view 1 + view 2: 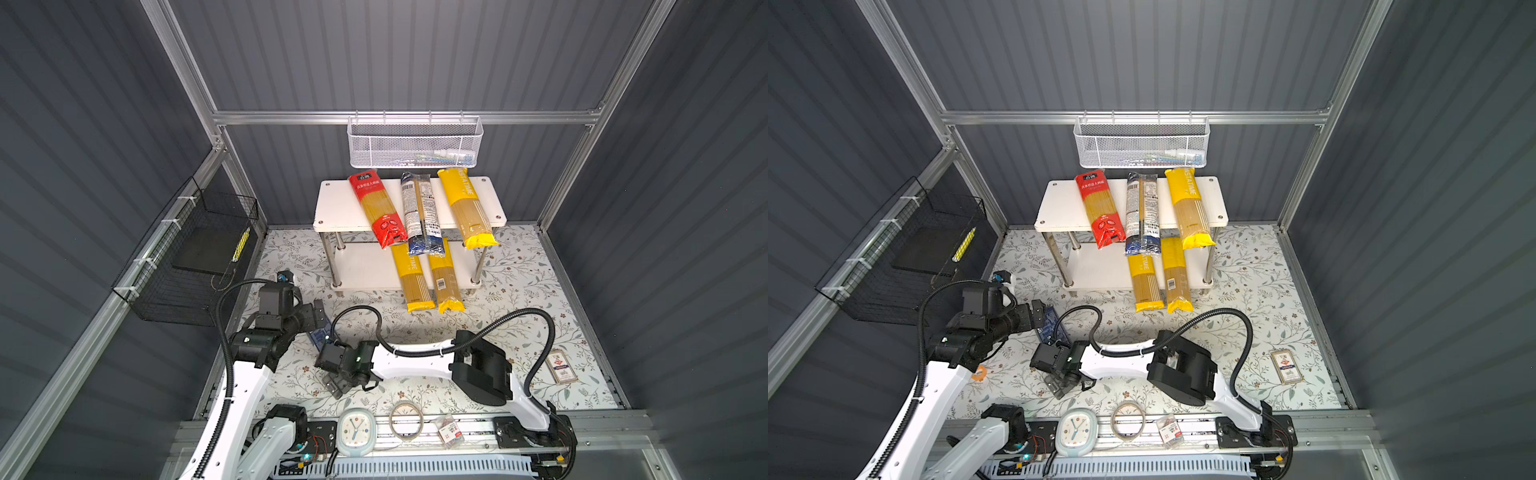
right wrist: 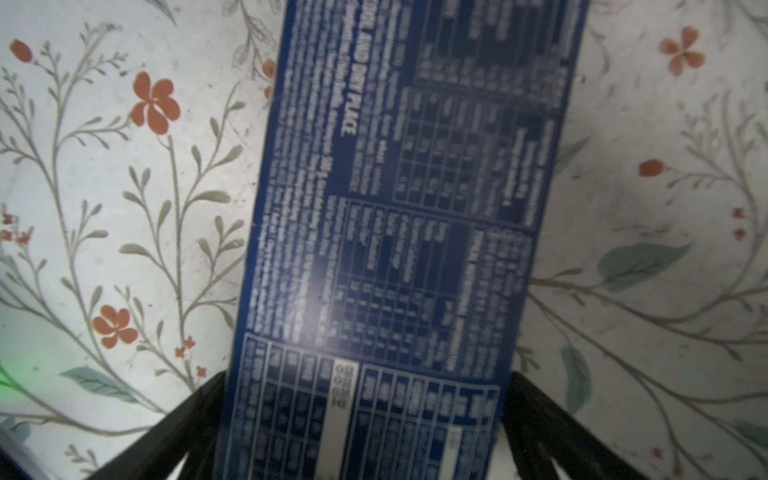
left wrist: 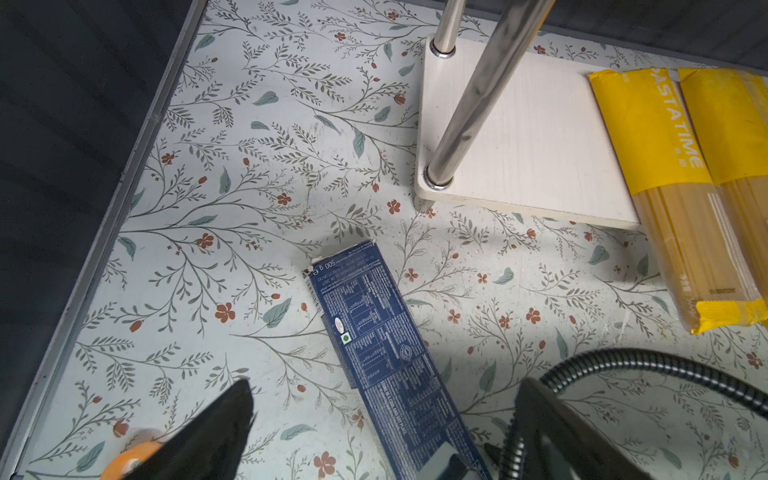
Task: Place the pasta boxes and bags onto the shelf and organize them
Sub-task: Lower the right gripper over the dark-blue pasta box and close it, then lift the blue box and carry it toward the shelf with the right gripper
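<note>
1. The tabletop (image 1: 519,266) is lit brightly and evenly from above, while the walls (image 1: 83,124) are left dim.
2. Only soft, faint shadows are cast on it.
3. The dark-blue box (image 2: 399,232) is blurred at close range and washed by pale glare.
4. Wide-angle stretching is seen toward the edges of both top views.

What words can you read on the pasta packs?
"PASTATIME": yellow bag on the lower board.
"500 g": dark-blue box.
"AND DRY PLACE": same box.
Too small to read: red bag, clear bag.
</note>
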`<state>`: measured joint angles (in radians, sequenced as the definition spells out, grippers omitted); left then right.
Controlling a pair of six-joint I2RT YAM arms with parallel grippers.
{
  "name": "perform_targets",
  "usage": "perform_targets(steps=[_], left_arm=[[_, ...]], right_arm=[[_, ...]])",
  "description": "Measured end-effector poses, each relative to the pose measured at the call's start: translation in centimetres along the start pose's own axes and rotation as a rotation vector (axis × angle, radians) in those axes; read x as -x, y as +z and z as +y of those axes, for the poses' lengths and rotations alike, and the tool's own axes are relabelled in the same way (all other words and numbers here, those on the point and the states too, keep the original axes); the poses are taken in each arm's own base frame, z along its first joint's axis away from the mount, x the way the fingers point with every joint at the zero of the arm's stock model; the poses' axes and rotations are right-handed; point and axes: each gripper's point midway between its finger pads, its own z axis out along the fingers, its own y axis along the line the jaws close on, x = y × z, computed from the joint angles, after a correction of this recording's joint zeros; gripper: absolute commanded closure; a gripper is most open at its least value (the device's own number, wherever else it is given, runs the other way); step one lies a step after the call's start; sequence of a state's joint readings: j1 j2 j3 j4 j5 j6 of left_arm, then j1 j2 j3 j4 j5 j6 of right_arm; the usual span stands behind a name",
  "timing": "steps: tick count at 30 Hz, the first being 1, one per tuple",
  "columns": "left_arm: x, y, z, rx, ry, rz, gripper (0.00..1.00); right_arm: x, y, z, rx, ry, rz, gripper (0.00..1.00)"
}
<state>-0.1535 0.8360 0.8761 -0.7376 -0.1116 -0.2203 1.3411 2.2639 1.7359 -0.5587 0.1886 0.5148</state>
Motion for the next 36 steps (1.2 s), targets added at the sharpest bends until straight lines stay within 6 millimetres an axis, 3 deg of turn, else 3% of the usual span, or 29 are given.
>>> perform_targets(steps=[11,22,36], left_arm=[[0.0,0.0,0.0,0.0,0.0,0.0,0.0],[0.0,0.0,0.0,0.0,0.003,-0.001,0.0],[0.0,0.0,0.1,0.001,0.002,-0.002,0.0]], right_arm=[[0.0,0.1,-0.2,-0.016,-0.001,0.016,0.01],[-0.2,0.0,-0.8,-0.029,0.001,0.0,0.14],[-1.8,-2.0,-3.5,-0.093,0.006,-0.014,0.21]])
